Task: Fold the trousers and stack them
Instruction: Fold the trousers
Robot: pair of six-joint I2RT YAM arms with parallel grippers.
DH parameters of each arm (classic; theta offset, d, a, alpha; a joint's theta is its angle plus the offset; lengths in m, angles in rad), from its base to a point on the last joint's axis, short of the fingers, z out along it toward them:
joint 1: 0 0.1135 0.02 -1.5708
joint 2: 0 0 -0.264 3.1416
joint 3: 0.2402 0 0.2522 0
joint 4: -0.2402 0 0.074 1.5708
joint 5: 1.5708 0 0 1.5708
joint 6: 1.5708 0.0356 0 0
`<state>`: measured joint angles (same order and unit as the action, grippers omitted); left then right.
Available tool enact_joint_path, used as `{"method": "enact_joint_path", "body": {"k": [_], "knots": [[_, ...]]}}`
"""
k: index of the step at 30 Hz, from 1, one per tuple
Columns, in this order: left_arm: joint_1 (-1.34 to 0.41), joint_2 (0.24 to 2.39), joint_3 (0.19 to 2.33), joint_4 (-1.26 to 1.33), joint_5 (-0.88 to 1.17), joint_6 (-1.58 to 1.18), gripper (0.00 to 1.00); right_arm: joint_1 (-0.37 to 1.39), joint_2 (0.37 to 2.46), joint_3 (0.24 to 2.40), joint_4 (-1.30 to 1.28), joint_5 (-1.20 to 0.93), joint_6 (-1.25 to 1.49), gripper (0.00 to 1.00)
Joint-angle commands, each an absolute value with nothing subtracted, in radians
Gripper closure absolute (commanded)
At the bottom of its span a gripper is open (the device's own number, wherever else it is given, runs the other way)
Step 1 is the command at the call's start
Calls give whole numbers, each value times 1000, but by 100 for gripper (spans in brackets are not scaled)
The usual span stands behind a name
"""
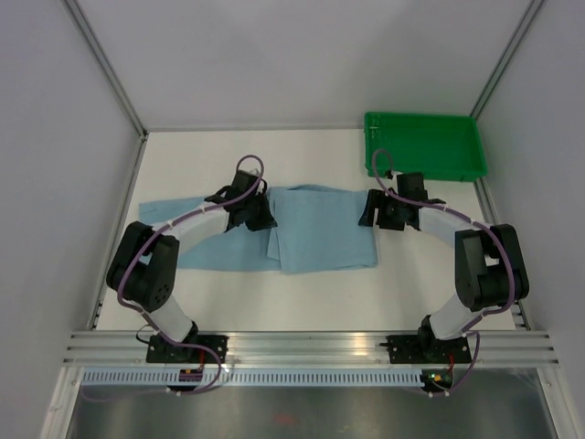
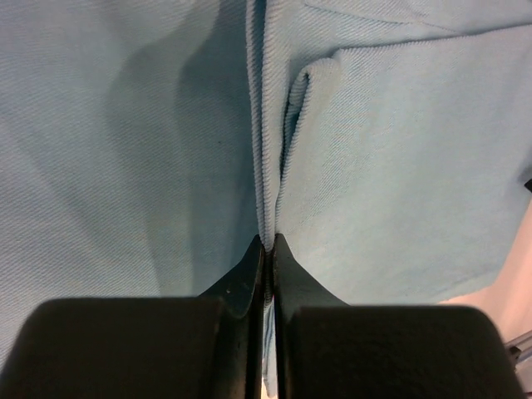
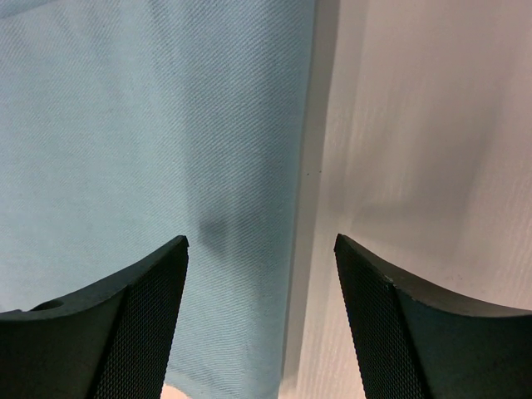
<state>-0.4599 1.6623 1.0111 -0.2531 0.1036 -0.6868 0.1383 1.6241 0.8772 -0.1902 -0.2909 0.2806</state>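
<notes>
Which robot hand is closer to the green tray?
The right. The right gripper hovers open over the right edge of the trousers, just on the near side of the tray. The left gripper pinches the trousers' middle, much farther to the tray's left.

Two matching arms in black and white, trailing purple cable

The left arm (image 1: 146,270) and right arm (image 1: 484,265) are built alike: bulky, rounded black joint housings joined by white tube-like links, each rising from a black base plate (image 1: 183,349). A thin purple cable (image 1: 250,157) runs along each arm and forms a loop by the blocky black wrist head. Close up, the left fingers (image 2: 241,287) are smooth matt black and taper to thin tips. The right fingers (image 3: 141,332) are also black and curve to a point, with a fine dotted grip texture on their inner faces and a small round hole in one of them.
</notes>
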Motion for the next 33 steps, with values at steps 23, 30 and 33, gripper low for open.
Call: {"method": "enact_joint_path", "body": {"k": [23, 30, 33], "knots": [[-382, 1615, 943, -236, 120, -686, 97, 206, 1652, 902, -132, -293, 325, 22], [-359, 1580, 998, -317, 12, -601, 23, 215, 1701, 910, -143, -275, 313, 38], [-318, 1551, 1072, -370, -17, -554, 13, 216, 1706, 916, -141, -275, 316, 51]]}}
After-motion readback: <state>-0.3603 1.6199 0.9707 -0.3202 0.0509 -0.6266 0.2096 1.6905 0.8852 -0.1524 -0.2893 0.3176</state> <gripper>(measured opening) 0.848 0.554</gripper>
